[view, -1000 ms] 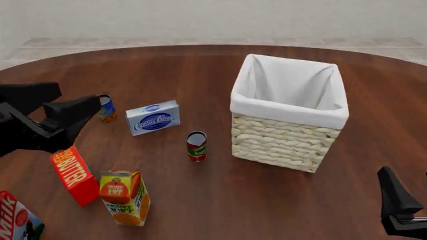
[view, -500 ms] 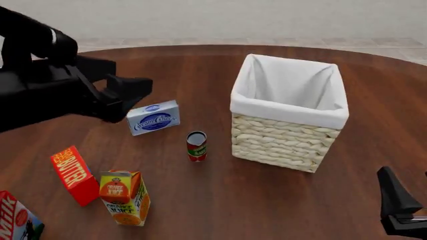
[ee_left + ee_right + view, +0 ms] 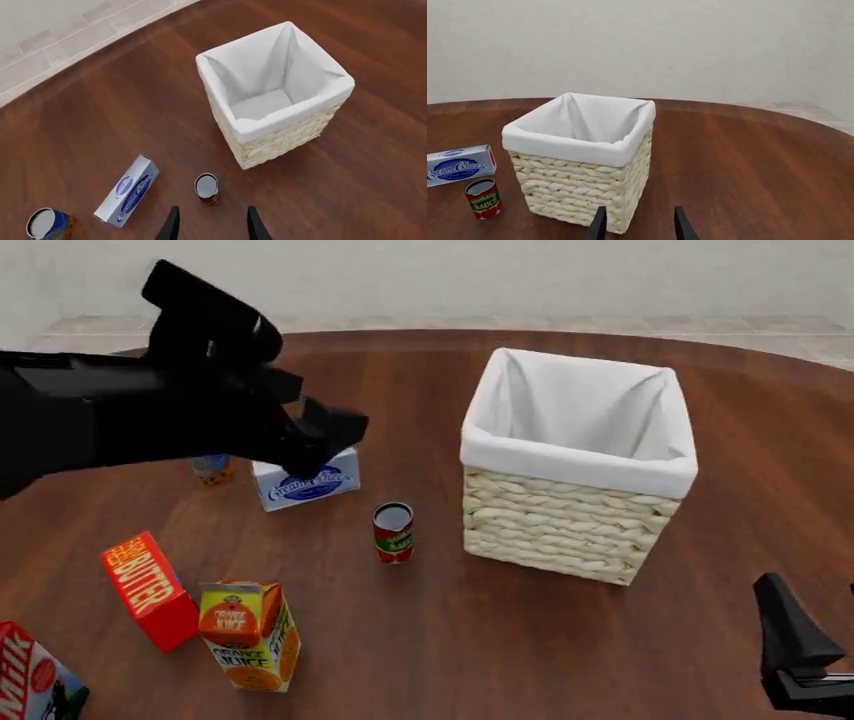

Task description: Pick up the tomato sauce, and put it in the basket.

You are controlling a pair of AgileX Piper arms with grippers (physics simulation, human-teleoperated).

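We locate the tomato sauce (image 3: 392,531), a small cylindrical can with a red and green label and a grey metal top, standing upright on the brown wooden table (image 3: 561,640), its long axis vertical. It stands free, just beside the near left wall of the large square straw-coloured wicker basket (image 3: 577,515) with white cloth lining, apart from it and touching nothing else. Behind the can and to its left lies the white and blue cream cheese box (image 3: 310,483). The left gripper (image 3: 324,440) hovers above the table on the near side of the can, so the can lies forward and below it, toward the basket; in the left wrist view the can (image 3: 207,189) sits just ahead of the two finger tips (image 3: 171,227), slightly off centre. Those fingers stand apart with nothing between them. The right gripper (image 3: 638,223) rests low at the near right of the table, well apart from the can, its fingers likewise spread and empty, with the basket between it and the can. We judge the left arm the nearer; it needs a short descent onto the can.
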